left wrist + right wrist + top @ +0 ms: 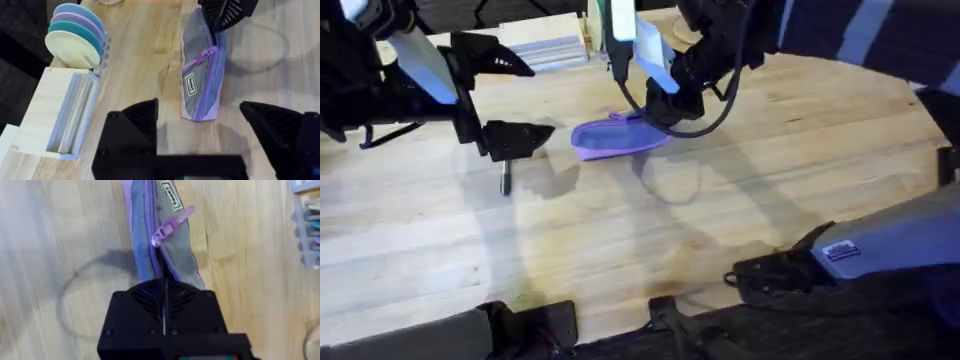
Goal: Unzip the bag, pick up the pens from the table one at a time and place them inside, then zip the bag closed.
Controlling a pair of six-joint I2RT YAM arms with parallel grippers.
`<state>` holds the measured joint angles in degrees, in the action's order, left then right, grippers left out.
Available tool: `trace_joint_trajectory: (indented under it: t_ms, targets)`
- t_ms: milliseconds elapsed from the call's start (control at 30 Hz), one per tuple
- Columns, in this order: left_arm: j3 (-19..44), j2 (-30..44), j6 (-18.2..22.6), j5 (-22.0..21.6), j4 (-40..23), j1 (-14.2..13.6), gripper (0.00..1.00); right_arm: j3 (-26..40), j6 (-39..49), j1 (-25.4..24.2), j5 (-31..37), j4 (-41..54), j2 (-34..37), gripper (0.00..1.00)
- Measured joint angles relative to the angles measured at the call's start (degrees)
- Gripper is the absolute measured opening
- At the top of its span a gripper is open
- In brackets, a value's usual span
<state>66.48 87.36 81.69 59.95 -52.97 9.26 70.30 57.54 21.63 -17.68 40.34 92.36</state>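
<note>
1. On the counter [620,250], at about 9 o'clock in the overhead view, one pen [505,180] lies just below the left claw [515,100].
2. The left claw hangs wide open and empty, facing the bag's near end.
3. The bag [610,138] lies at 12 o'clock, zipper pull [170,224] partway along.
4. The right claw [665,108] is clamped tight on the bag's far end.

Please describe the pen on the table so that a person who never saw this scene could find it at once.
Start at the wooden table and find the purple bag near its far middle, where the right claw pinches one end. Toward the table's left side, the left claw hangs open. Just below it lies the pen, a short dark stick, the slimmest and darkest loose item there.
</note>
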Motion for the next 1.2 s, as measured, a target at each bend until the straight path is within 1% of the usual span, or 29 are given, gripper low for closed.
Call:
trace_joint_trajectory:
  t_ms: [367, 500, 833, 867, 900, 933, 1000, 1033, 1133, 1167, 1200]
  targets:
    - [0.00, 0.01, 0.00, -0.23, 0.00, 0.00, 0.993, 0.04, 0.22, 0.02, -5.62, -3.79, 4.97, 0.034]
    - [0.00, 0.01, 0.00, -0.25, 0.00, 0.00, 0.993, 0.04, 0.22, 0.18, -6.14, -4.58, 6.27, 0.034]
    - [0.00, 0.01, 0.00, -0.40, 0.02, 0.00, 0.993, 0.04, 0.22, 0.24, -6.18, -5.95, 6.40, 0.034]
    - [0.00, 0.01, 0.00, -0.44, 0.02, 0.00, 0.994, 0.04, 0.21, 0.25, -6.27, -5.97, 6.62, 0.045]
    - [0.00, 0.01, 0.00, -0.49, 0.02, 0.00, 0.994, 0.04, 0.12, 0.28, -6.37, -6.03, 6.82, 0.075]
    - [0.00, 0.01, 0.00, -0.65, 0.02, 0.00, 0.994, 0.04, 0.29, 0.35, -6.39, -6.06, 7.04, 0.144]
    - [0.00, 0.01, 0.00, -0.73, 0.02, 0.00, 0.994, 0.04, 0.49, 0.50, -6.29, -6.02, 7.40, 0.385]
    - [0.00, 0.01, 0.00, -0.84, 0.02, 0.00, 0.994, 0.04, 0.61, 0.50, -6.13, -6.01, 7.51, 0.546]
    - [0.00, 0.01, 0.00, -0.89, 0.00, 0.00, 0.994, 0.11, 1.01, 0.48, -5.90, -5.99, 7.51, 0.949]
    - [0.00, 0.01, 0.00, -0.87, 0.00, 0.00, 0.994, 0.15, 1.04, 0.48, -5.89, -6.00, 7.51, 0.982]
    - [0.00, 0.01, 0.00, -0.86, 0.00, 0.00, 0.994, 0.15, 1.06, 0.48, -5.89, -5.99, 7.51, 0.992]
